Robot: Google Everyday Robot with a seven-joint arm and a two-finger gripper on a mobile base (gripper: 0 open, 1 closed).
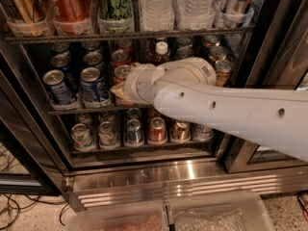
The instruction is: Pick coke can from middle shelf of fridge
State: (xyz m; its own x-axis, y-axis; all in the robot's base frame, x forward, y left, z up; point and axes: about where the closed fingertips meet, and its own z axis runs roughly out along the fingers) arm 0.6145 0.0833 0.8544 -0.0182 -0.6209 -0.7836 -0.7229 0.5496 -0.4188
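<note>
White arm amid reds and blues in the dark-framed fridge [33, 148]

The arm [231, 114] is glossy white with small dark holes and a black striped label; its gripper [119, 91], pale tan, sits at the dark wire middle shelf [77, 110], just beside the coke can [122, 74], red with a silver lid; the blue cans [94, 85] to the left carry silver tops; a copper can [223, 71] shows at right; the brown bottle [162, 49] has a white cap; above stand an orange-red can [67, 4] and a green-lettered can [114, 4]; the steel base [159, 174] is shiny silver.

We find the gripper [118, 91] at the middle shelf [72, 110] front, blue cans [94, 86] crowding beside it, upper rack [120, 34] overhead.
</note>
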